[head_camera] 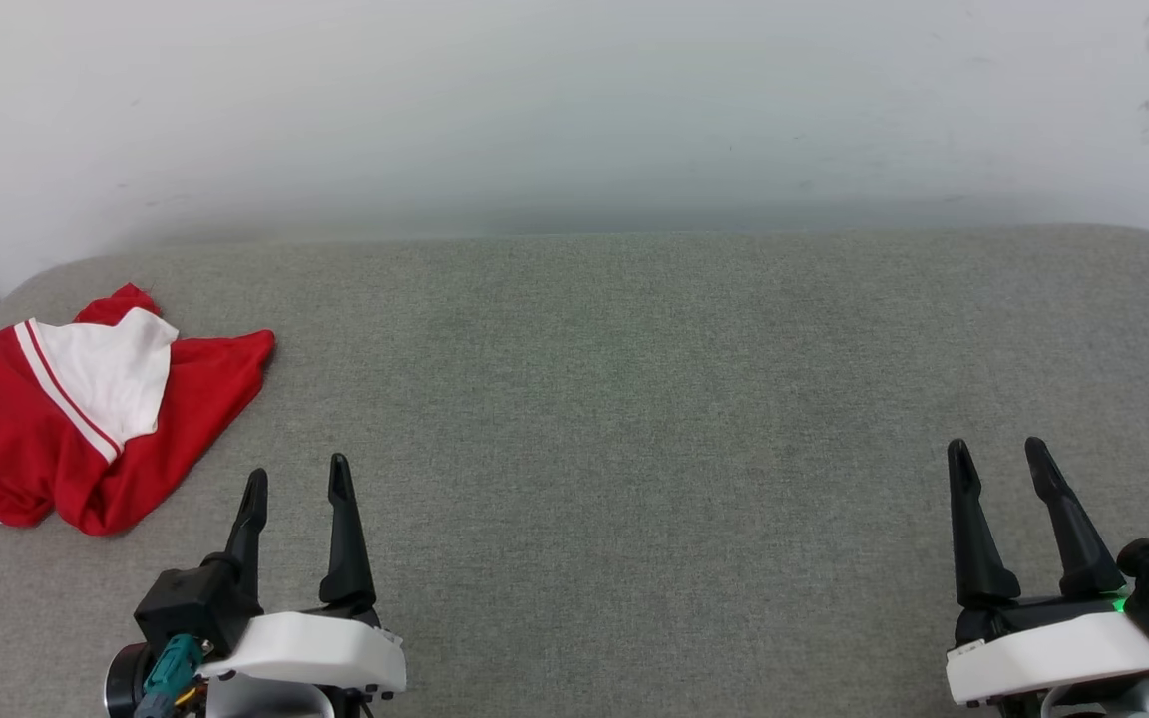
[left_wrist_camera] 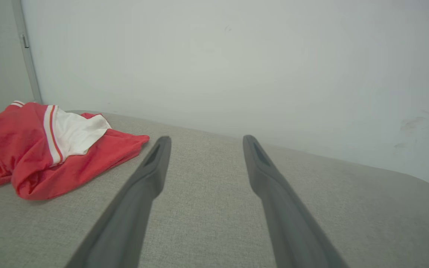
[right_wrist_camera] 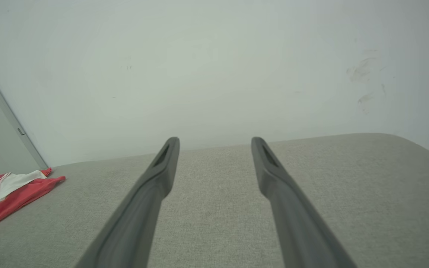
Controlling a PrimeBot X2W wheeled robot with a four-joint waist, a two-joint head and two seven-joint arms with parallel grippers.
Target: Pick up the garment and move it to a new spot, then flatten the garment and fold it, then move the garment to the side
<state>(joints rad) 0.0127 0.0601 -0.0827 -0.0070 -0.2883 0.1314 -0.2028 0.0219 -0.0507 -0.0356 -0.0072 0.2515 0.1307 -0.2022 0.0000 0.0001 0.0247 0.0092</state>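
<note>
Red jersey (head_camera: pixel 86 419) lying crumpled at far left of grey fabric surface (head_camera: pixel 634 399), white sleeve panel facing up. Near it, left gripper (head_camera: pixel 297 477) pointing toward wall (head_camera: pixel 574 100), fingers spread, gripping nothing. Well apart at right, right gripper (head_camera: pixel 996 449) pointing likewise, fingers spread, empty.

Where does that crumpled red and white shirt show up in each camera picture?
Head view: shirt at the left edge, ahead-left of the left gripper.
Left wrist view: shirt at the left, mid-height.
Right wrist view: shirt at the lower left edge.
Shared landmark: the rounded far-left corner of the grey surface, by the shirt.
</note>
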